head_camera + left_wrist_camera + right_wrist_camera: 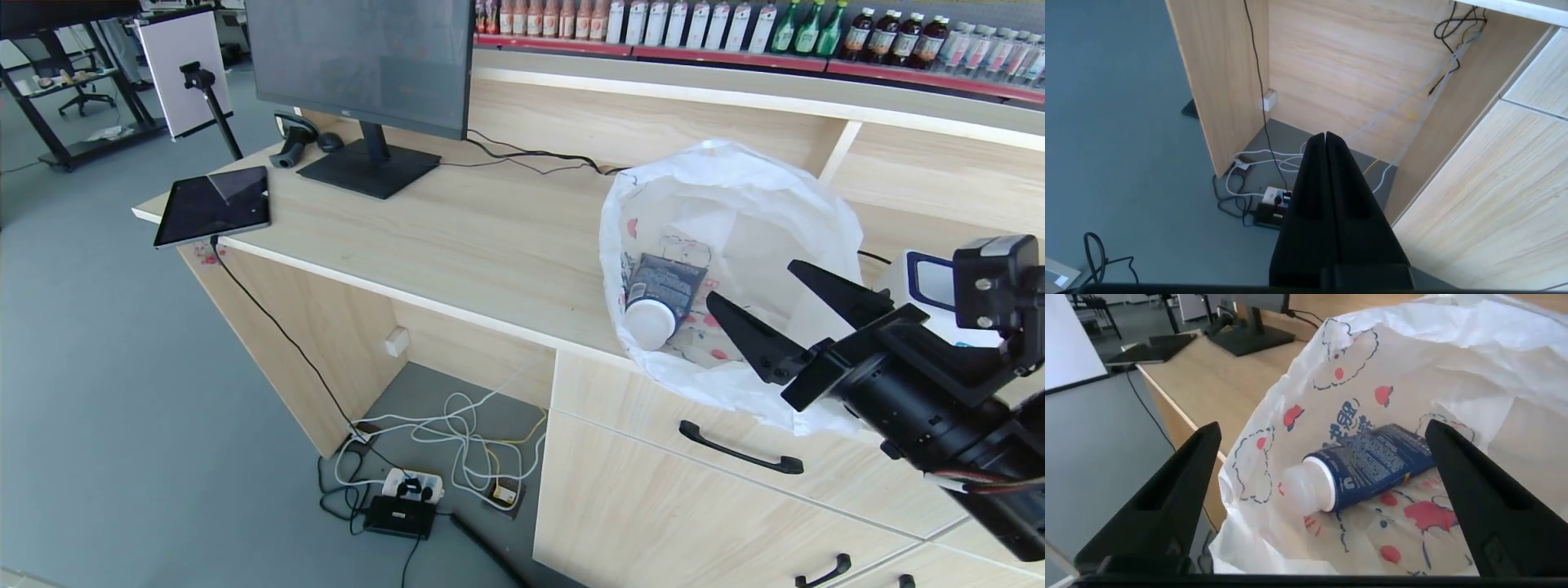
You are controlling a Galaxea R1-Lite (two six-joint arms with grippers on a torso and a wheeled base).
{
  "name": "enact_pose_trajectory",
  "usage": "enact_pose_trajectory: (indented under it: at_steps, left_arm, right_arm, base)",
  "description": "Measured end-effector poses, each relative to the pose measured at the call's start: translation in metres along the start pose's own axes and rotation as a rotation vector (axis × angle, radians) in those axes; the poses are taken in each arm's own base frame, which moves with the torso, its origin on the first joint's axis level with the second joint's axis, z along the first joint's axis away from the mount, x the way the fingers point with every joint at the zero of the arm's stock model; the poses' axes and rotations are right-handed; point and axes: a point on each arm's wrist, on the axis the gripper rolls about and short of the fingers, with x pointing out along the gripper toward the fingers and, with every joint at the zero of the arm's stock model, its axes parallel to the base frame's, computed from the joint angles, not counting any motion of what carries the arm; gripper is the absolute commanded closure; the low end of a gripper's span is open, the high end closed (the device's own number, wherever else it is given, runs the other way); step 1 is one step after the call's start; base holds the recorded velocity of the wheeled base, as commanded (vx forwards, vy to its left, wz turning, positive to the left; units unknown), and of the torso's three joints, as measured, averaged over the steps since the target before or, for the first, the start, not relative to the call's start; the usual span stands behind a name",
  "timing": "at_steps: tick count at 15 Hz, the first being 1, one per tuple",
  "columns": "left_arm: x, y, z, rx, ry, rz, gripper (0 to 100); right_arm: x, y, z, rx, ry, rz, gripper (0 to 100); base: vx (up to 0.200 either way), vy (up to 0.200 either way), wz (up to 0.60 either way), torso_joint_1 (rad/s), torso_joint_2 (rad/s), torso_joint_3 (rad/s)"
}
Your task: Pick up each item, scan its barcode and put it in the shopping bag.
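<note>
Tube: a dark blue tube (657,298) (1368,465) with a white cap is seen lying on its side inside the shopping bag, resting on the bag's lower wall with the cap turned toward the bag's mouth.
Shopping bag: a white plastic shopping bag (735,188) (1315,392), printed with small red and blue figures, is set on the table near its front edge, the mouth tipped open toward the robot and the lower rim draped over the edge.
Right end effector: the right end effector (751,282) (1323,429) is held just in front of the bag's mouth, its two black fingers spread wide with nothing between them; the tube is framed between the fingers in the right wrist view.
Left end effector: the left end effector (1325,139) is held low beside the table, well apart from the bag, its fingers pressed together and empty, pointed forward, nearly level.
White container: a white container (922,286) with a blue label is partly hidden behind the right arm, beside the bag.
Table: a light wooden table (457,237) with black-handled drawers (739,449) in its front is shown.
Far end of table: a dark monitor (359,57) is placed on its stand, with a handheld scanner (290,143) and a mouse (330,141) beside it, and a tablet (212,206) mounted at the corner.
Shelf behind: a row of bottles (735,24) is lined up.
Floor: a power strip (412,486) (1270,200) and loose cables are gathered in the opening under the table.
</note>
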Motion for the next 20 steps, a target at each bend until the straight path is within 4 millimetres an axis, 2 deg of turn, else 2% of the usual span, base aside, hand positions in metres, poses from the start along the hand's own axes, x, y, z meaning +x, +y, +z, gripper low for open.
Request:
enact_pose_trajectory:
  at_steps: [5, 12, 17, 20]
  left_arm:
    - [0.0, 0.0, 0.0, 0.0, 0.0, 0.0, 100]
    - [0.0, 0.0, 0.0, 0.0, 0.0, 0.0, 100]
    - [0.0, 0.0, 0.0, 0.0, 0.0, 0.001, 100]
    - [0.0, 0.0, 0.0, 0.003, 0.0, 0.0, 100]
  right_arm:
    - [-0.009, 0.001, -0.005, 0.007, 0.024, 0.016, 0]
    - [-0.009, -0.001, -0.012, 0.017, 0.055, 0.011, 0]
    - [-0.001, -0.001, -0.003, -0.015, 0.012, 0.007, 0]
    - [-0.009, -0.002, -0.004, -0.008, 0.022, -0.001, 0]
  base:
    - [0.0, 0.0, 0.0, 0.0, 0.0, 0.0]
    - [0.0, 0.0, -0.6, 0.0, 0.0, 0.002]
    - [0.0, 0.0, 0.0, 0.0, 0.0, 0.0]
    - [0.0, -0.133, 0.0, 0.0, 0.0, 0.005]
